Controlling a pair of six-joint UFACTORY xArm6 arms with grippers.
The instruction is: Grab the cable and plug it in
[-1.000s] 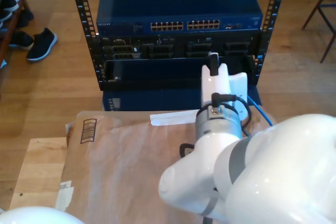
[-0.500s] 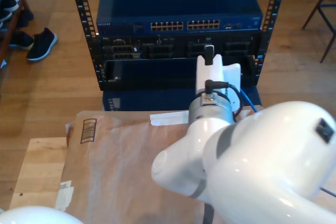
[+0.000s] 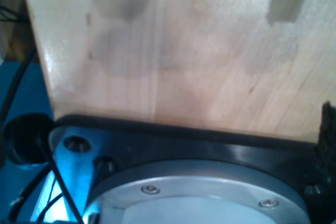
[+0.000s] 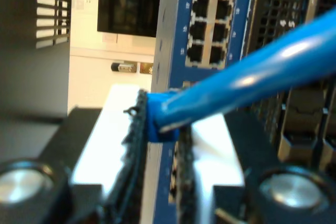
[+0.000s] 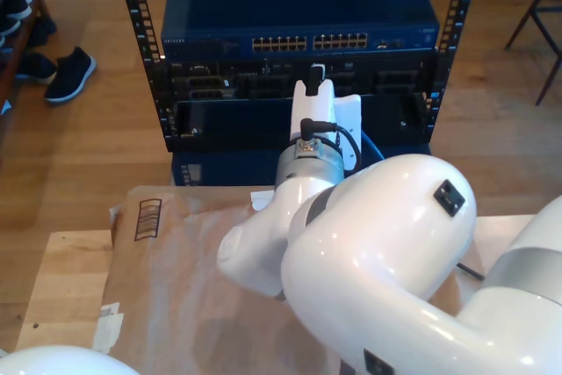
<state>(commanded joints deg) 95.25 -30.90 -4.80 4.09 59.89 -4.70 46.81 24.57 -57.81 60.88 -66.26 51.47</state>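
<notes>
The blue cable [image 4: 247, 80] runs slantwise across the second wrist view. Its end [image 4: 157, 121] sits pinched between the black pads of my second gripper [image 4: 160, 129], which is shut on it. Just beyond the end stands the blue switch's block of open ports [image 4: 210, 14]. In the exterior view my second gripper [image 5: 315, 76] points at the rack, just below the switch's port row [image 5: 307, 42]. The big white arm hides most of the cable there.
The switch [image 5: 299, 6] sits in a black rack between two perforated posts [image 5: 132, 6]. A table [image 5: 70, 278] covered with brown paper [image 5: 193, 261] lies under the arm. Shoes [image 5: 66, 72] rest on the floor at the exterior view's left. The first wrist view faces a wooden board [image 3: 173, 51] and a round metal flange [image 3: 199, 198].
My second gripper, with the cable end in it, has swung toward the exterior view's left and closer to the rack front, from below the right port block to near the middle.
</notes>
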